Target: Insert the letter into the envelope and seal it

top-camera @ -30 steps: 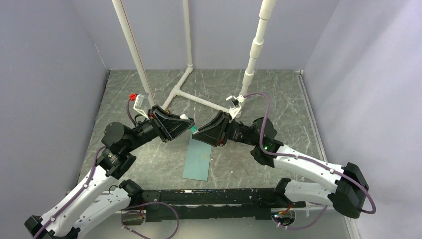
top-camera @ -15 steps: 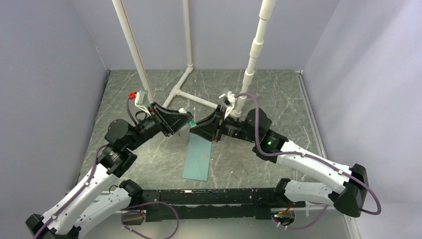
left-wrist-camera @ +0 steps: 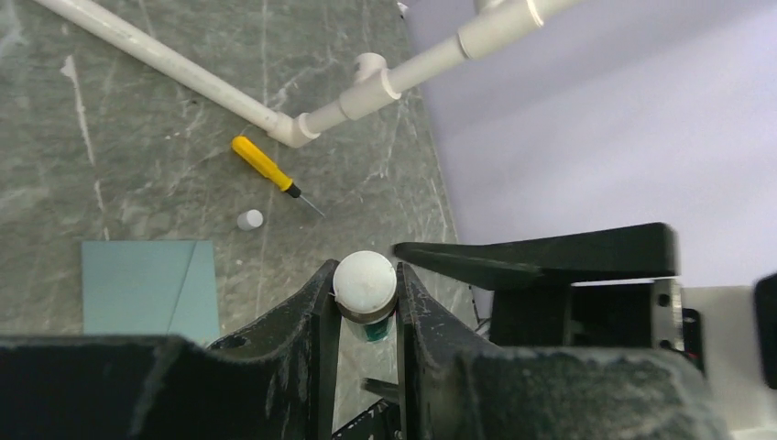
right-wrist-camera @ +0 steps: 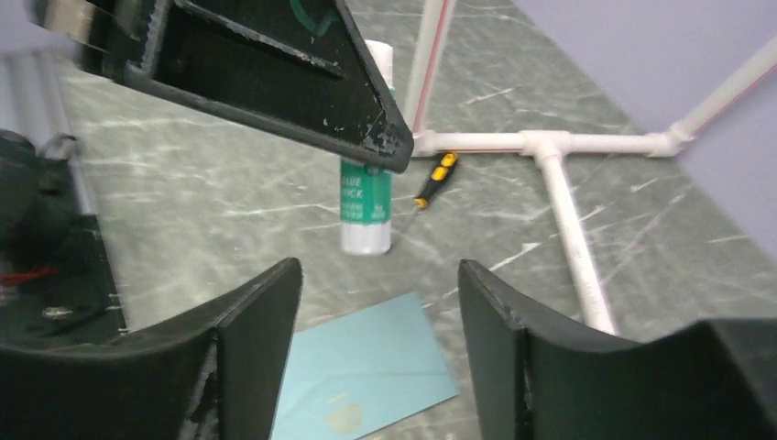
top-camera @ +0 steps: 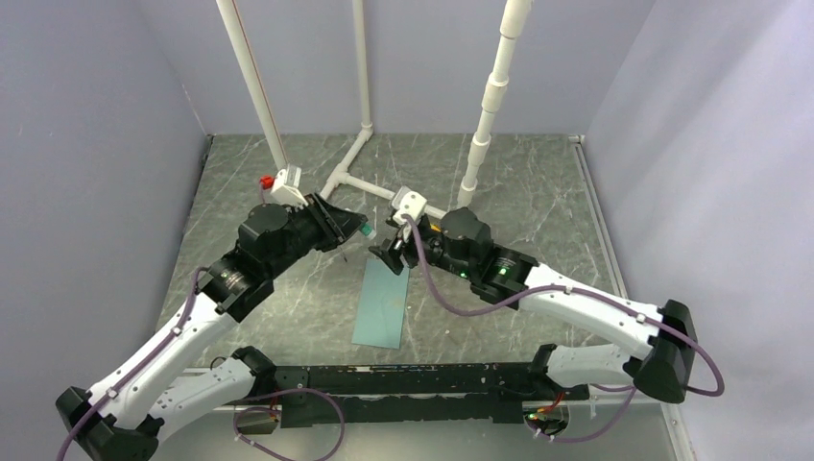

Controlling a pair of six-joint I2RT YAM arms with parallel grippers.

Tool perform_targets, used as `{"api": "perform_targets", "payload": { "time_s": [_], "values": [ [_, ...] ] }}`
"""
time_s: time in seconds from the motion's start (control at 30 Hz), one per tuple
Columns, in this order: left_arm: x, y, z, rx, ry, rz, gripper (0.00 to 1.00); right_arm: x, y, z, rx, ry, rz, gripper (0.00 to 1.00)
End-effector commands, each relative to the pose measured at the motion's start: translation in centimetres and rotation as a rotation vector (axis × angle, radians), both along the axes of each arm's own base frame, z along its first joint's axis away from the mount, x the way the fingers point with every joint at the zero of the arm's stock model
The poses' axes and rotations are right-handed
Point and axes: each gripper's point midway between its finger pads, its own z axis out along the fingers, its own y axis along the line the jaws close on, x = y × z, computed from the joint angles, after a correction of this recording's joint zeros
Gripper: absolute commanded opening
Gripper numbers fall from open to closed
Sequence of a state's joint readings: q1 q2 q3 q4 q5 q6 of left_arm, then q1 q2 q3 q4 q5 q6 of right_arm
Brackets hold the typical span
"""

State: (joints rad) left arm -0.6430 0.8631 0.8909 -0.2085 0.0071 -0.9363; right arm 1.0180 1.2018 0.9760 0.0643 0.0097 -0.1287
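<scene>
The pale teal envelope point(top-camera: 382, 305) lies flat on the table, its flap closed; it also shows in the left wrist view point(left-wrist-camera: 147, 284) and the right wrist view point(right-wrist-camera: 366, 376). The letter does not show in any view. My left gripper point(top-camera: 360, 229) point(left-wrist-camera: 365, 275) is shut on a green and white glue stick point(left-wrist-camera: 365, 284) point(right-wrist-camera: 365, 206), held upright above the table just beyond the envelope's far end. My right gripper point(top-camera: 389, 254) point(right-wrist-camera: 377, 275) is open and empty, hovering above the envelope's far end, close beside the glue stick.
A white pipe frame point(top-camera: 365, 163) point(right-wrist-camera: 559, 183) stands on the far half of the table. A yellow screwdriver point(left-wrist-camera: 266, 167) point(right-wrist-camera: 435, 176) and a small white cap-like piece point(left-wrist-camera: 249, 219) lie next to it. Purple walls enclose three sides.
My right gripper has drawn away from the left gripper's tip and rotated above the envelope's far end. My left wrist has rotated, still holding the glue stick. The envelope has not moved.
</scene>
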Motion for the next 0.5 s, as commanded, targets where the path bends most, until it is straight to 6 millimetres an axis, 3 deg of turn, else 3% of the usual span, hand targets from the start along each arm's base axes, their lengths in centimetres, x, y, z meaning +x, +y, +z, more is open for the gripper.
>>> {"api": "perform_targets", "payload": {
  "time_s": [0.0, 0.17, 0.23, 0.37, 0.47],
  "values": [
    [-0.8, 1.2, 1.2, -0.015, -0.022, 0.025, 0.03, -4.0, -1.1, 5.9, 0.142, 0.062, 0.151, 0.73],
    [-4.5, -0.7, 4.5, -0.042, -0.257, -0.226, 0.03, -6.8, -2.5, 8.8, 0.414, 0.376, 0.216, 0.80],
    [-6.4, -1.4, 5.7, -0.056, -0.348, -0.337, 0.03, -7.8, -2.7, 8.8, 0.514, 0.480, 0.268, 0.81],
    [-9.7, -2.5, 8.0, -0.095, -0.522, -0.528, 0.02, -9.2, -2.7, 9.8, 0.664, 0.576, 0.356, 0.80],
    [-10.7, -2.7, 8.5, -0.093, -0.579, -0.583, 0.02, -10.0, -2.7, 10.4, 0.694, 0.575, 0.411, 0.76]
  ]
}}
